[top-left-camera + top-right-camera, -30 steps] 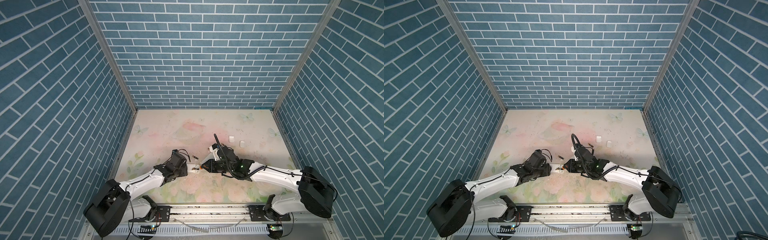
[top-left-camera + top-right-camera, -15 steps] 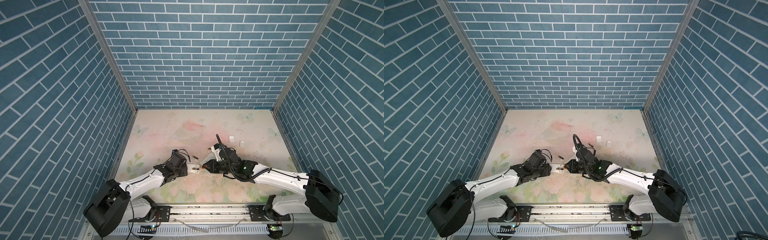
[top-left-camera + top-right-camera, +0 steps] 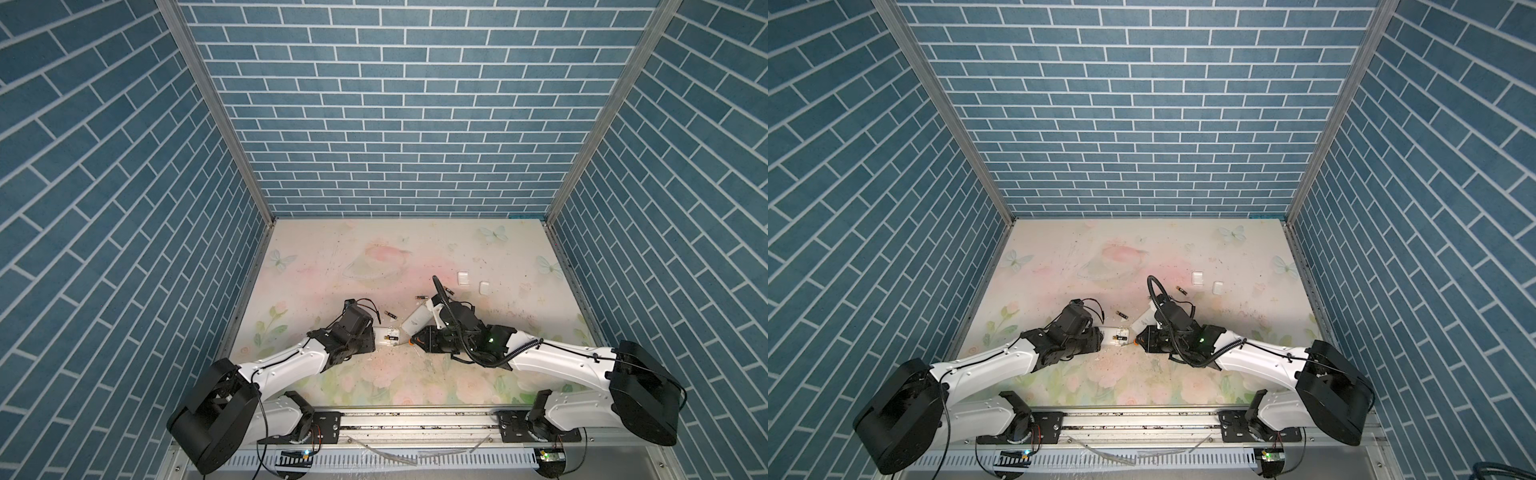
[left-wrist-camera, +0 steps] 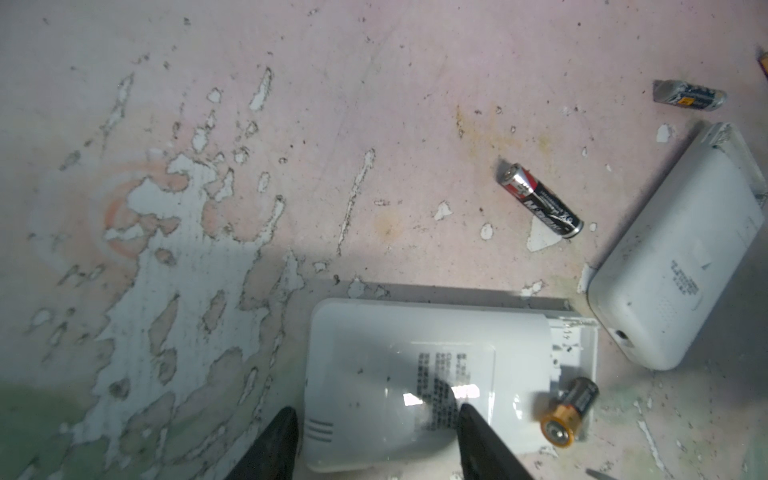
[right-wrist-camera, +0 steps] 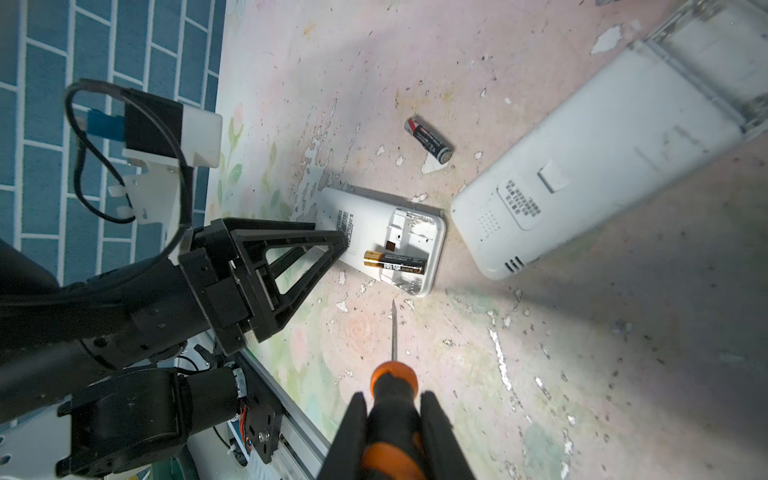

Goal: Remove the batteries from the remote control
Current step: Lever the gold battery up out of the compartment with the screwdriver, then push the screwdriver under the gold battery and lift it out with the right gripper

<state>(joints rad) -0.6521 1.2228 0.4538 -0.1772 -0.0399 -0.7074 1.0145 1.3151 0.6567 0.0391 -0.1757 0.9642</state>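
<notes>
A small white remote control (image 4: 374, 345) lies back up on the table. One battery (image 5: 395, 264), black with a gold end, sits in its open compartment (image 5: 415, 232). My left gripper (image 4: 376, 411) stands open over the closed end: one fingertip (image 4: 467, 415) rests on the label, the other lies just off the end edge. My right gripper (image 5: 392, 397) is shut on a black and orange screwdriver (image 5: 392, 374). The blade tip (image 5: 393, 305) stops just short of the compartment end. Three loose batteries (image 3: 390, 314) (image 3: 421, 297) (image 3: 1180, 289) lie behind the remote.
A larger white remote (image 5: 602, 158) lies back up just right of the small one, under my right wrist in a top view (image 3: 415, 322). Two small white covers (image 3: 462, 277) (image 3: 483, 287) lie further back right. Blue brick walls enclose the table on three sides.
The right arm's elbow and wrist have shifted slightly, while the screwdriver stays by the remote's open end. The left arm has not moved.
</notes>
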